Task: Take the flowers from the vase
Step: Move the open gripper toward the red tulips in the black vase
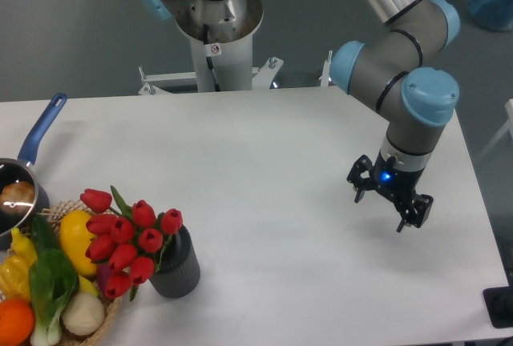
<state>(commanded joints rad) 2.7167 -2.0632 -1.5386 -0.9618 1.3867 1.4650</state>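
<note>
A bunch of red tulip flowers (128, 240) with green leaves leans left out of the vase (178, 266), a short dark ribbed cylinder near the table's front left. My gripper (383, 208) hovers over the right part of the table, far to the right of the vase. Its two dark fingers are spread apart with nothing between them.
A wicker basket (108, 314) of vegetables and fruit sits at the front left corner, touching the flowers. A blue-handled saucepan (24, 178) stands at the left edge. The robot's base (215, 34) rises behind the table's far edge.
</note>
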